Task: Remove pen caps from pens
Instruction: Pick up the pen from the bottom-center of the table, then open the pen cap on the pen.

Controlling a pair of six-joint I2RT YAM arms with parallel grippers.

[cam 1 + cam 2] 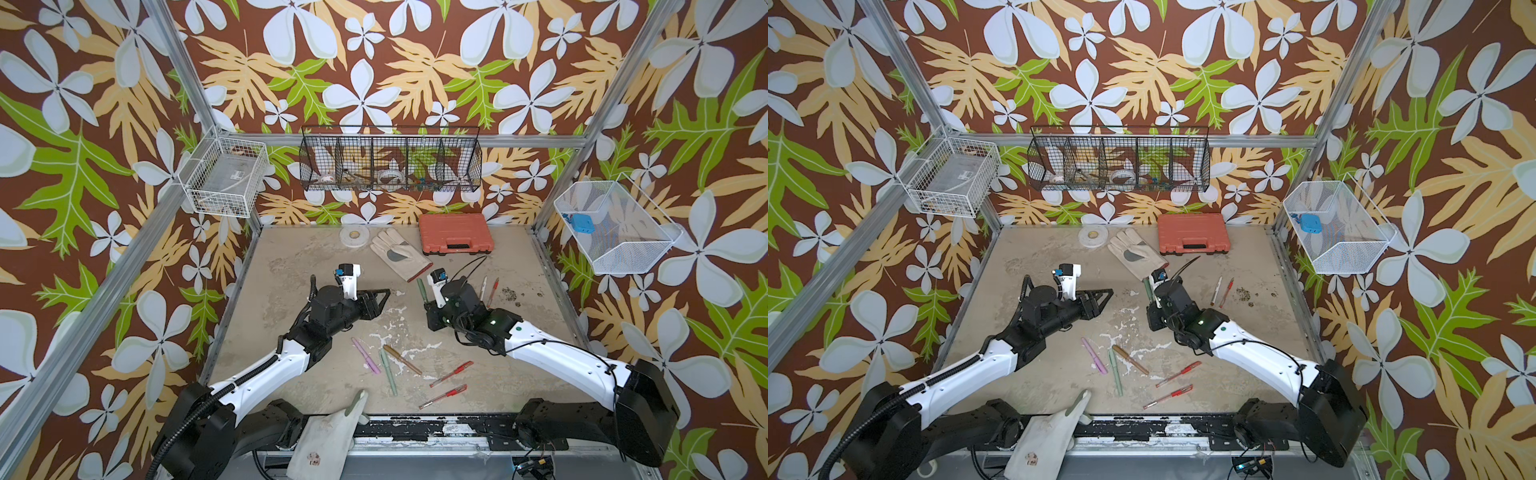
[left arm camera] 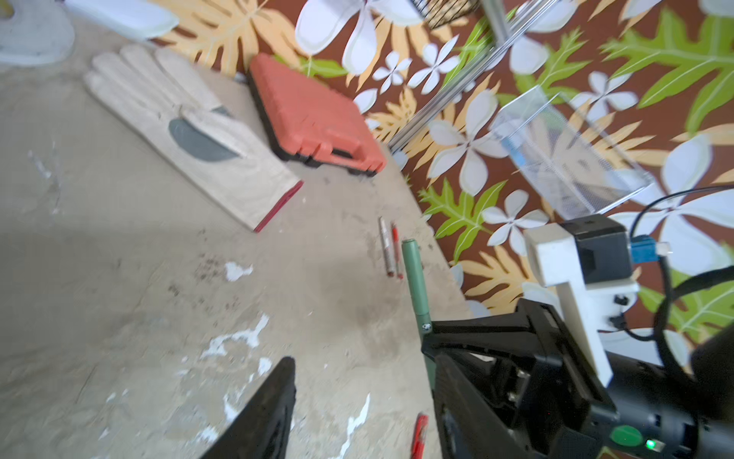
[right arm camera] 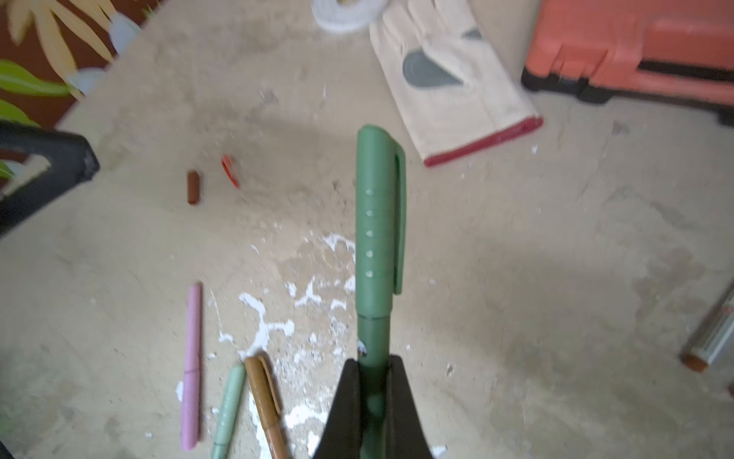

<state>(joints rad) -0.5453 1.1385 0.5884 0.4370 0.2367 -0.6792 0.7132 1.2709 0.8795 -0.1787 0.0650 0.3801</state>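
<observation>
- Clamped shut, the right gripper (image 3: 373,369) pinches the dark green pen (image 3: 371,337) low on its barrel. The dark green cap (image 3: 379,214) is still seated, clip and all, well past the fingertips.
- I read the left gripper (image 1: 380,302) as parted and empty (both fingers show (image 2: 270,413), spread apart, in its own wrist view). It faces the held pen across a gap.
- Nearest the front edge lie a red gel pen (image 1: 444,395) and a second red gel pen (image 1: 451,373), close together.
- Just beyond, the pale green pen (image 1: 388,372), brown pen (image 1: 402,360) and pink pen (image 1: 365,356) are fanned near each other.
- A loose brown cap (image 3: 193,186) and a loose red cap (image 3: 229,171) show in the right wrist view, near the left gripper.
- Past the right arm, a white marker (image 1: 483,287) and another red pen (image 1: 493,291) lie side by side.
- Farthest back I see the work glove (image 1: 401,255), tape roll (image 1: 354,237) and orange case (image 1: 455,239).
</observation>
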